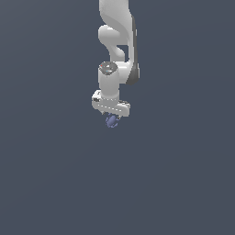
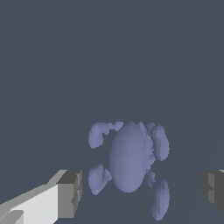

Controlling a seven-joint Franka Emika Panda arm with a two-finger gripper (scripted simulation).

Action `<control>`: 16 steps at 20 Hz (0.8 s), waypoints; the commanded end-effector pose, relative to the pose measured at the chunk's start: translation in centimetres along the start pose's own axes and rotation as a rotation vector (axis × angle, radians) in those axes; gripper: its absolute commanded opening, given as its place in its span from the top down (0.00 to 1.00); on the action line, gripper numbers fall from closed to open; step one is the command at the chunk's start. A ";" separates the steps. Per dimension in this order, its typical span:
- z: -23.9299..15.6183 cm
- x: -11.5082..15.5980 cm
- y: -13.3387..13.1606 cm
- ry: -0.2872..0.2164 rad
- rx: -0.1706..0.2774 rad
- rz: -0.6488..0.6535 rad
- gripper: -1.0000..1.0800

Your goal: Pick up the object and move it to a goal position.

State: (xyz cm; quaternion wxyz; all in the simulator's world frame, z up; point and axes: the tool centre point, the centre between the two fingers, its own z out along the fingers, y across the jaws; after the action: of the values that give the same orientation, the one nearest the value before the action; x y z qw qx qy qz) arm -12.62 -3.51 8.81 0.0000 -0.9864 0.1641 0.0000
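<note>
The gripper (image 2: pixel 140 188) hangs spread wide, its fingers (image 2: pixel 70 192) flanking but not touching the blue-violet object (image 2: pixel 129 157) lying directly beneath, so it should probably centre, lower straight, then squeeze gently

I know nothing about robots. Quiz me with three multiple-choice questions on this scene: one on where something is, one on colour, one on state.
1. Where is the object relative to the tool?
A. between its fingers
B. far off to one side
C. on top of the arm

2. What colour is the object?
A. red
B. blue-violet
C. green

3. How does the tool stand?
A. shut tight on the object
B. open, fingers clear of the object
C. out of sight

Answers: 1 A, wrist view shows it between the fingers; 2 B, both views; 3 B, gaps show on both sides.
</note>
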 end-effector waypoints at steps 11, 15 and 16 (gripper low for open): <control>4.4 -0.2 0.1 0.000 0.000 0.003 0.04; 4.8 -0.2 0.1 0.000 0.000 0.003 0.04; 4.8 -0.2 0.1 0.000 0.000 0.003 1.00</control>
State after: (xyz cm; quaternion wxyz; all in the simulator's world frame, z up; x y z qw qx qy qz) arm -12.70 -3.36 4.17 0.0003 -0.9864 0.1643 -0.0011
